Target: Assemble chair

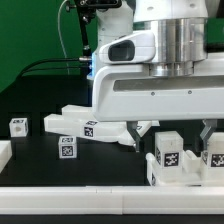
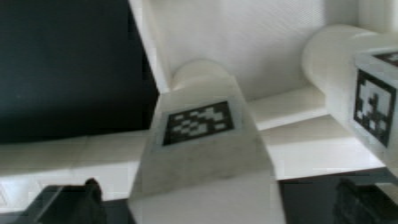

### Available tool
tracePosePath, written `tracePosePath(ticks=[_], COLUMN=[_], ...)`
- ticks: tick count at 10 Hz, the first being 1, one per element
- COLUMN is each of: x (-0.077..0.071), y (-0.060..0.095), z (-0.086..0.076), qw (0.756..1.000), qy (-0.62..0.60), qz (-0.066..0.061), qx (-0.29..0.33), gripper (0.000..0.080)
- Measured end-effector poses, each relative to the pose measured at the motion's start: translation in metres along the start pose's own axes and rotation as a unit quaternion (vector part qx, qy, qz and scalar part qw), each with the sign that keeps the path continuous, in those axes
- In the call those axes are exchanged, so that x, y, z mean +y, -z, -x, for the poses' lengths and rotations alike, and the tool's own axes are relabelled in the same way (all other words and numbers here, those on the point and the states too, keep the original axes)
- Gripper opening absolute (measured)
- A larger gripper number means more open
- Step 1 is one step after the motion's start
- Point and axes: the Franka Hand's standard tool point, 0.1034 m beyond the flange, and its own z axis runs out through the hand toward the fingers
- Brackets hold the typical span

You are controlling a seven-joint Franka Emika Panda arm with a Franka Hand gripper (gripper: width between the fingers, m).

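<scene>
My gripper [image 1: 172, 130] is open, its dark fingers [image 1: 140, 129] spread wide above a white blocky chair piece [image 1: 170, 152] with a square tag, at the front of the exterior view's right. In the wrist view the gripper [image 2: 214, 205] straddles a tapered white tagged piece [image 2: 201, 125]. There is a gap between the piece and each fingertip [image 2: 63, 205]. A second tagged white piece [image 2: 365, 95] stands close beside it and also shows in the exterior view [image 1: 214, 156]. A flat white slab [image 1: 78, 122] with a tag lies behind, towards the exterior view's left.
A small tagged white cube [image 1: 18, 126] and another tagged piece [image 1: 67, 148] lie on the black table at the exterior view's left. A white part's edge [image 1: 3, 152] shows at the far left. A white rim [image 1: 100, 200] runs along the front. Black cables hang at the back.
</scene>
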Motion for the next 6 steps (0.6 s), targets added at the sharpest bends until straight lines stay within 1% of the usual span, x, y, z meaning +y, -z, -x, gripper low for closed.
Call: tracePosePath(ticks=[1,2,3,4,6], x=[0.0002,0.0002,0.0003,0.0017,0.0049], y=[-0.0002,-0.0006,-0.001,-0.0012,-0.0023], z=[0.0,0.0002,0.0004,-0.0001,-0.0038], qw=[1.0,0.999,0.997,0.994,0.977], qy=[-0.007,-0.042,-0.078,-0.113,-0.212], qz=[0.0,0.0,0.0,0.001,0.003], qx=[0.0,0.0,0.0,-0.001,-0.004], gripper=[0.0549,0.0549,0.0366,0.0285,0.0285])
